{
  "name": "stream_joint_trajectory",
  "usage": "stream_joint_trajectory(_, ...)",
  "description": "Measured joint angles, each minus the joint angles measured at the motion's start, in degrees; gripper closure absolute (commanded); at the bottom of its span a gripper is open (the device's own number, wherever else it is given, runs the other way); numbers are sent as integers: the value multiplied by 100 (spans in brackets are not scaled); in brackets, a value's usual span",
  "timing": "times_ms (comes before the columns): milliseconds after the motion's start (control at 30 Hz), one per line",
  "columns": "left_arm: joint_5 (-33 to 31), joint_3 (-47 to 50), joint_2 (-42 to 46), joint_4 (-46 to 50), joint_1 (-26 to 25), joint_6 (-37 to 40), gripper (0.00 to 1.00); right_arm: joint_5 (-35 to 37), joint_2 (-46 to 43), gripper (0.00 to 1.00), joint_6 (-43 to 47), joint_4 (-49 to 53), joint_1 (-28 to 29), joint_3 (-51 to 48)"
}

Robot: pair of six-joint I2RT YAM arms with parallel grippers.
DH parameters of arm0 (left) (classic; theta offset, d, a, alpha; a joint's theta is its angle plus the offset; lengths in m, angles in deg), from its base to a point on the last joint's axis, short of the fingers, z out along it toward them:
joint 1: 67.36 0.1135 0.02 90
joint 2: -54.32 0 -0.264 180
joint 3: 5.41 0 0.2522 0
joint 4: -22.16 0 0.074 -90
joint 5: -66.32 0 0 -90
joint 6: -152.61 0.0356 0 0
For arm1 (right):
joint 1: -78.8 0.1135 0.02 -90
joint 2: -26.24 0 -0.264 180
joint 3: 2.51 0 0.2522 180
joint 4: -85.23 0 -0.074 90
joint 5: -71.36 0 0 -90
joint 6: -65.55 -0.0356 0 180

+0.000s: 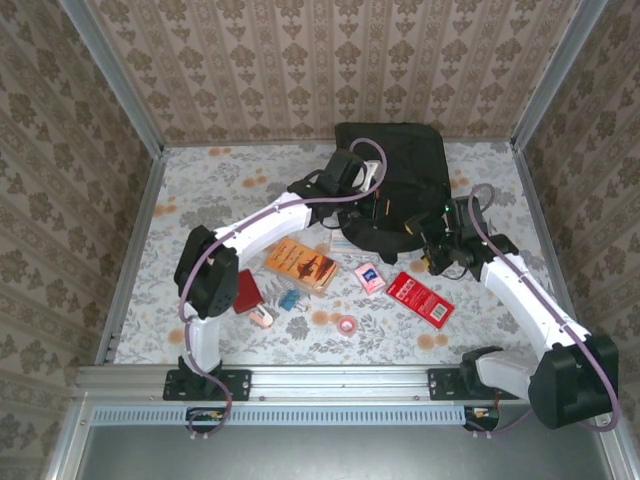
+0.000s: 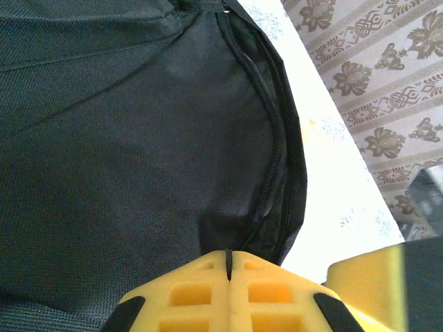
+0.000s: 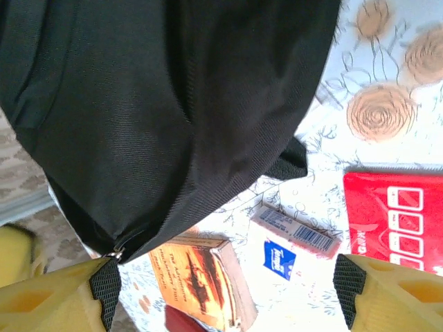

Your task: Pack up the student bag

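The student bag (image 1: 405,165), a large black fabric backpack, lies at the back of the table. My left gripper (image 1: 352,172) is at its left edge. In the left wrist view the left gripper (image 2: 228,252) is shut, with a thin strip of the black student bag (image 2: 124,138) pinched between its tips beside the zipper (image 2: 273,152). My right gripper (image 1: 437,252) hovers at the bag's near right corner. Seen from the right wrist, the right gripper (image 3: 227,287) is open and empty at the student bag's near edge, and a metal zipper pull (image 3: 115,253) is near its left pad.
Loose items lie on the flowered table in front of the bag: an orange book (image 1: 300,265), a red booklet (image 1: 420,298), a pink tissue pack (image 1: 369,277), a dark red item (image 1: 247,290), a small blue piece (image 1: 289,299), a tape roll (image 1: 347,324).
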Motion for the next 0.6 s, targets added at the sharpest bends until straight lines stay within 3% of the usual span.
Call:
stream_joint_trajectory(167,81,223,0,-256,0,-214,100,2,319,29,-789,-761,61,-203)
stream_joint_trajectory(400,120,254,0,-409,-7,-354,100,44,866,43,-1202,-1322,422,-63)
stream_joint_trajectory(600,120,264,0,-439,-4,-363,100,55,994,61,-1456,-1451,658,-35)
